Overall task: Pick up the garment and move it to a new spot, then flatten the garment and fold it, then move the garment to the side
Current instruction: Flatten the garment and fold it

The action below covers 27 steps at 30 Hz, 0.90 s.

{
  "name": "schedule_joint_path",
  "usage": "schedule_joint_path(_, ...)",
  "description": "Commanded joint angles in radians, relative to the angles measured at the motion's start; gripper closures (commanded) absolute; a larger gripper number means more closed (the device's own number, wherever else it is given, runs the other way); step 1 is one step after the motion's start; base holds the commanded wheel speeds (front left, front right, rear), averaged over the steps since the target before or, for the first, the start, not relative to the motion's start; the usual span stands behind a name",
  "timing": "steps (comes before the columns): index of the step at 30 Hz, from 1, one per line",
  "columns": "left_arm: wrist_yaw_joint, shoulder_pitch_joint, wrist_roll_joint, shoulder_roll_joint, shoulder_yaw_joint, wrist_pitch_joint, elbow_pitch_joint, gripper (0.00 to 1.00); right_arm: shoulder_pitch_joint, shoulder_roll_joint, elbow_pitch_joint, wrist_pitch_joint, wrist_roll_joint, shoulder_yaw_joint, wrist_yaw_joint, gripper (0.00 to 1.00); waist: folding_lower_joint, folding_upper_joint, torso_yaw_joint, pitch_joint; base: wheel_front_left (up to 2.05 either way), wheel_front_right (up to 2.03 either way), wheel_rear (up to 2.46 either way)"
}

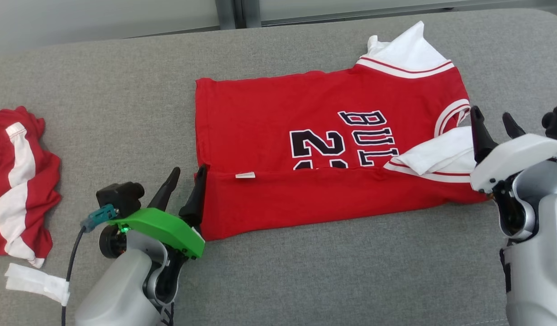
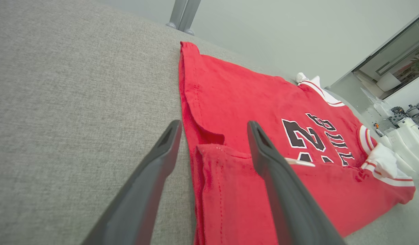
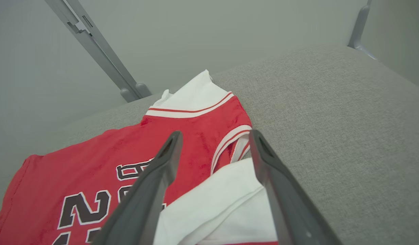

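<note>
A red jersey garment (image 1: pixel 278 117) with black number and letters and white sleeves lies on the grey cushion, its near edge folded over toward the middle. My left gripper (image 1: pixel 188 174) stands open at the garment's left end beside the folded hem (image 2: pixel 229 170), fingers apart with nothing pinched. My right gripper (image 1: pixel 492 118) is open at the garment's right end, above the white sleeve (image 3: pixel 226 204). In the right wrist view the red body (image 3: pixel 121 149) and the far white sleeve (image 3: pixel 195 95) spread to the left.
Another red and white cloth (image 1: pixel 16 190) lies crumpled at the far left, with a white tag (image 1: pixel 36 281) near it. The grey cushion (image 1: pixel 341 271) stretches in front of the garment. A metal post (image 3: pixel 93 47) stands behind the cushion.
</note>
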Motion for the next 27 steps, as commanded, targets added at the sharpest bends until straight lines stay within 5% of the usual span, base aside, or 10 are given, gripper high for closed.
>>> schedule_joint_path(1,0.013,0.035,0.026,0.011,0.002,-0.007,-0.013,0.0,0.04,-0.005,-0.013,0.012,-0.02,-0.017,-0.001,0.0,0.0,-0.0001,0.001,-0.007,0.0,0.0,0.0)
schedule_joint_path(9,0.099,0.123,0.084,0.002,-0.034,0.006,-0.07,0.0,0.164,-0.004,-0.072,0.111,-0.134,-0.123,-0.001,0.0,0.0,-0.0001,0.004,-0.014,0.0,0.0,0.0)
schedule_joint_path(17,0.186,0.093,0.119,-0.019,-0.072,0.056,-0.026,0.0,0.132,-0.003,0.04,0.134,-0.148,-0.134,-0.001,0.0,0.0,-0.0001,0.007,0.007,0.0,0.0,0.0)
schedule_joint_path(27,0.202,0.054,0.13,-0.054,-0.098,0.094,0.046,0.0,0.069,-0.003,0.192,0.117,-0.186,-0.122,-0.001,0.0,0.0,-0.0001,0.018,0.025,0.0,0.0,0.0)
